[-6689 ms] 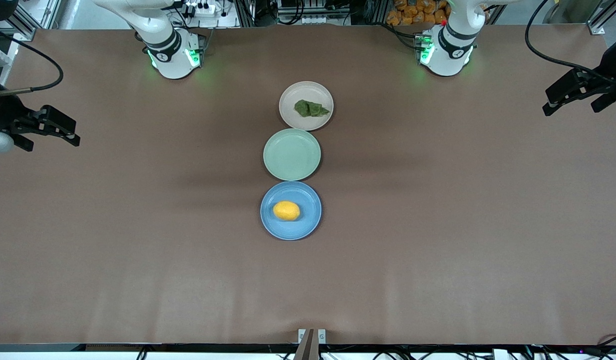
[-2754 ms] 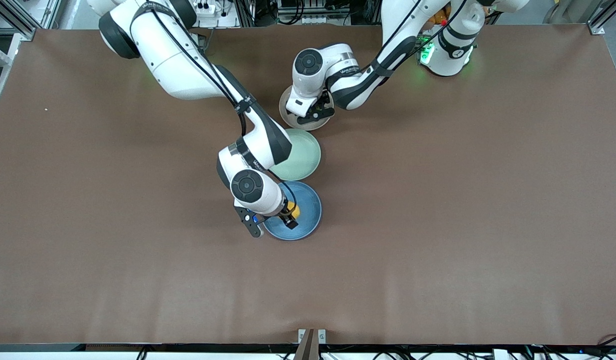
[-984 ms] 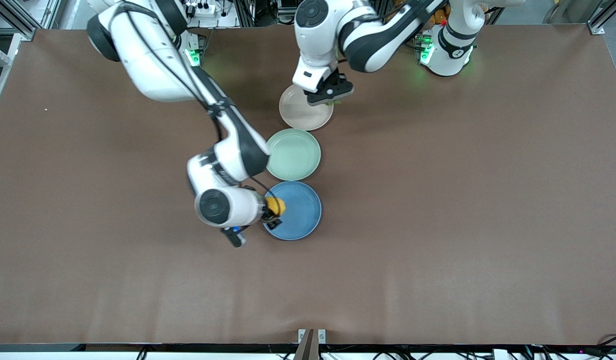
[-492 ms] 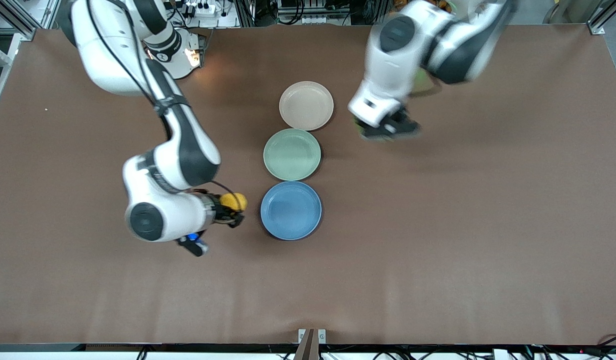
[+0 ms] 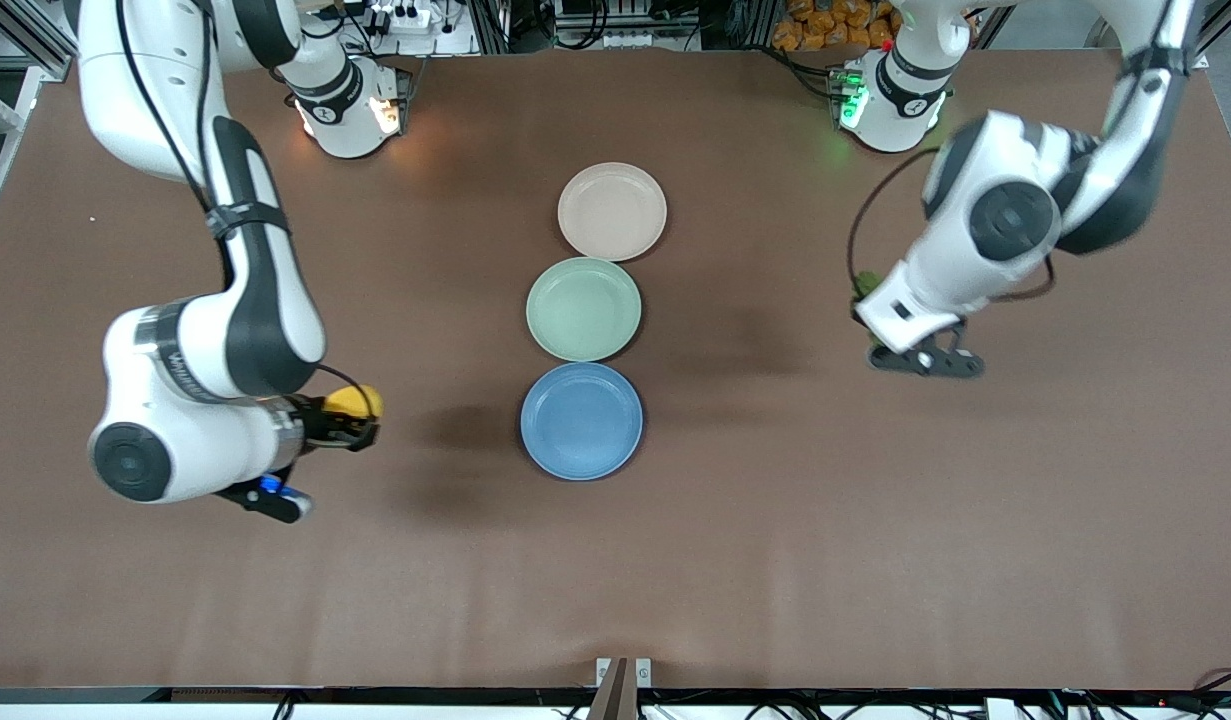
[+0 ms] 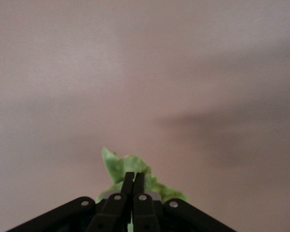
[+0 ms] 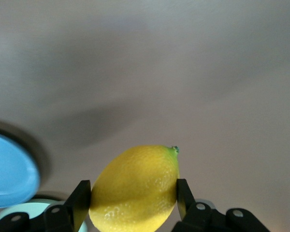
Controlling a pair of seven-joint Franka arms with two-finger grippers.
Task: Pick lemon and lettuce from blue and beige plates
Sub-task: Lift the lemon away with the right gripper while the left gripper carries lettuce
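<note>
Nearest the front camera lies the blue plate [image 5: 581, 421], bare now, since its fruit is already off it. Just beside it, farther from the camera, sits the mint green plate [image 5: 583, 308], which is no part of the job, and farther again the beige plate [image 5: 612, 211], bare as well. The three stand in a line down the middle of the brown table [image 5: 775, 560].

Toward the right arm's end of the table, the right gripper [image 5: 360, 418] hangs over bare tabletop, well apart from the blue plate. It is pinching the lemon [image 5: 352, 402]: in the right wrist view the fingers [image 7: 80, 202] press against both flanks of the yellow fruit [image 7: 135, 188], across its narrower width, which seems the sensible hold for an oval thing that could otherwise roll out. The blue plate's rim [image 7: 12, 171] shows off to one side, so the lemon looks clear of it.

Toward the left arm's end, the left gripper [image 5: 920, 362] is over bare table too, well away from the beige plate. Its jaws are pressed almost together, and the left wrist view shows the lettuce [image 6: 128, 169] sticking out past the fingertips [image 6: 134, 181], nipped by a thin fold. A limp leaf gives little to grip, so the near-full closure makes sense; a scrap of green [image 5: 865, 283] peeks out by the wrist in the front view.

Both picks appear done.
</note>
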